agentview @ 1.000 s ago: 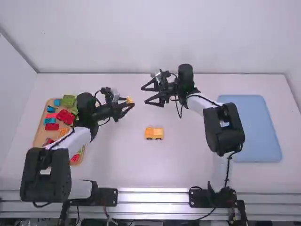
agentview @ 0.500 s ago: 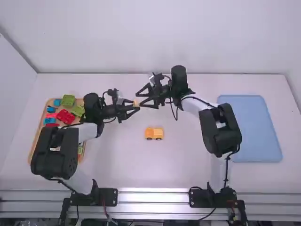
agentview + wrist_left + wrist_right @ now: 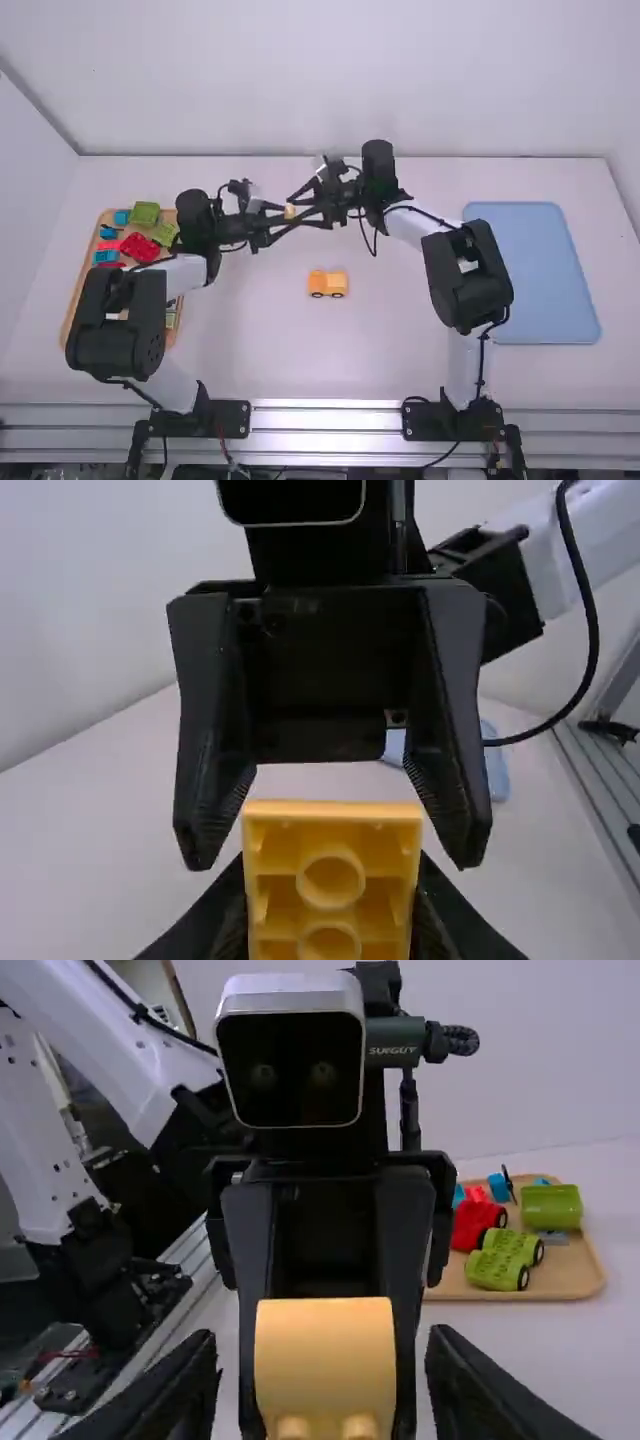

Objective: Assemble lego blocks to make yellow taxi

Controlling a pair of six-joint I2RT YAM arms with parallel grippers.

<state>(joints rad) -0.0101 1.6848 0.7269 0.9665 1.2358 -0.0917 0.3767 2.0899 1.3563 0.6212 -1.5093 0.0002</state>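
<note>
Above the table's middle, the left gripper (image 3: 283, 214) holds a small yellow block (image 3: 290, 212). In the left wrist view, the left gripper (image 3: 330, 935) is closed on the yellow block (image 3: 332, 855), whose hollow underside with round tubes faces the camera. From the opposite side, the right gripper (image 3: 303, 212) stands with its fingers apart around that block. The right gripper (image 3: 325, 1375) appears open in the right wrist view, with the block (image 3: 325, 1360) between its fingers and a gap on each side. The yellow vehicle piece (image 3: 327, 284) rests on the table nearer the arm bases.
At the left, a wooden tray (image 3: 68, 326) holds several red, green and blue blocks, partly under the left arm. On the right lies a blue tray (image 3: 535, 270). The grippers overlap closely above the table, with the back wall behind them.
With the yellow block, the left gripper has moved right until it meets the right gripper. The right arm has shifted slightly left, bringing its fingers around the block.
</note>
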